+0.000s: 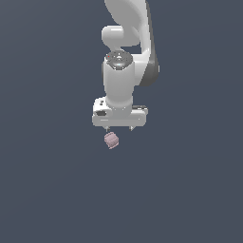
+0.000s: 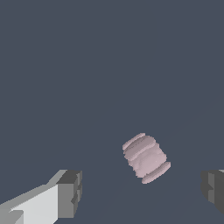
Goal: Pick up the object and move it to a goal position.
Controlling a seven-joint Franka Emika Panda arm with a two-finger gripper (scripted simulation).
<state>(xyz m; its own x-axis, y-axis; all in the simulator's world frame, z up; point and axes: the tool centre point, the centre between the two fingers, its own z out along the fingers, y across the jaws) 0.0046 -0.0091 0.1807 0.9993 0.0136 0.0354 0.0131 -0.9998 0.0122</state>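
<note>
The object [image 1: 111,140] is a small pale pink lump with rounded, ribbed edges, lying on the dark grey floor just below the white gripper [image 1: 119,128] in the exterior view. The gripper points down and its short fingertips show wide apart under the hand. In the wrist view the object [image 2: 145,158] lies between the two dark finger pads [image 2: 70,193], ahead of them and nearer the other pad [image 2: 213,190]. The gripper [image 2: 142,192] is open and holds nothing. I cannot tell how high the fingertips are above the floor.
The white arm [image 1: 127,52] rises from the gripper toward the top of the exterior view. The plain dark grey floor [image 1: 52,180] spreads all around. No goal marker shows.
</note>
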